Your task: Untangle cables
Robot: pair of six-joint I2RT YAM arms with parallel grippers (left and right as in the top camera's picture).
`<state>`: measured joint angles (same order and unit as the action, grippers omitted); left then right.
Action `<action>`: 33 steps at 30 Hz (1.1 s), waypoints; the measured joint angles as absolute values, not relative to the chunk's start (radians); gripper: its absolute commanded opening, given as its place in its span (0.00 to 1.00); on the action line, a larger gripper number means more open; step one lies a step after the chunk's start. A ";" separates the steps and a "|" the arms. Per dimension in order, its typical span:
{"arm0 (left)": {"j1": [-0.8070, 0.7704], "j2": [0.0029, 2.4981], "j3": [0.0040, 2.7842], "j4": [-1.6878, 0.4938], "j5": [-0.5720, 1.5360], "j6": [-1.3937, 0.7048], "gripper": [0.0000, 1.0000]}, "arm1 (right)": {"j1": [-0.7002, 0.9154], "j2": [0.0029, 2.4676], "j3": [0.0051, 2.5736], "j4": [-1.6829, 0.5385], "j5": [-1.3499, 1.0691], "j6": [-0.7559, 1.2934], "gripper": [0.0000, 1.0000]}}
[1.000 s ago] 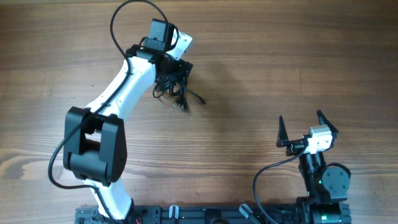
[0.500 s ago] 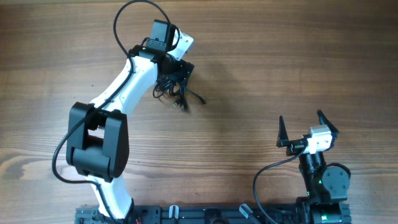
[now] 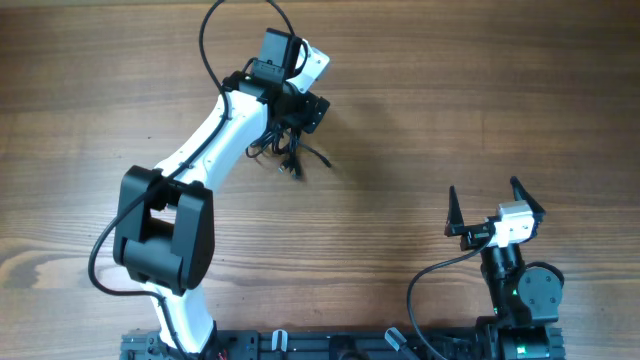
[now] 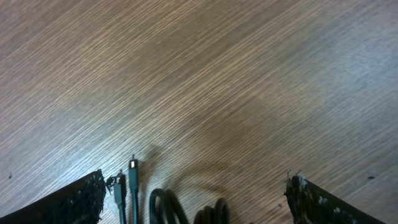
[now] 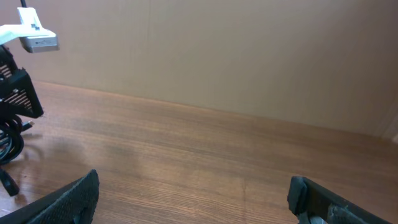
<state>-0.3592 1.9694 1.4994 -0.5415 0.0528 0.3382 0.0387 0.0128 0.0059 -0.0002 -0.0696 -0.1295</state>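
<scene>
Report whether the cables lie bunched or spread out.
Bunched. The cables lie in one small knotted clump on the table, with only a few plug ends sticking out of it.

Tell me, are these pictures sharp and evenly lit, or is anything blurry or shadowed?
Overhead view: sharp, evenly lit brown wooden table, no glare. Left wrist view: crisp wood grain, a soft dark shadow just beyond the thin black tangled cables. Right wrist view: slightly soft throughout, no harsh shadows.
</scene>
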 measured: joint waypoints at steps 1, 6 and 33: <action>-0.357 1.969 1.499 -0.542 0.049 0.338 0.96 | 0.039 0.013 0.006 0.000 -0.069 -0.130 1.00; -0.350 1.969 1.499 -0.542 0.049 0.338 0.96 | 0.039 0.013 0.006 -0.001 -0.069 -0.130 1.00; -0.331 1.969 1.500 -0.692 -0.001 0.321 0.86 | 0.039 0.013 0.006 0.000 -0.069 -0.130 1.00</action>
<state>-0.3309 1.9694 1.4998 -0.6922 -0.0010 0.3210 0.0387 0.0128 0.0059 -0.0002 -0.0692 -0.1295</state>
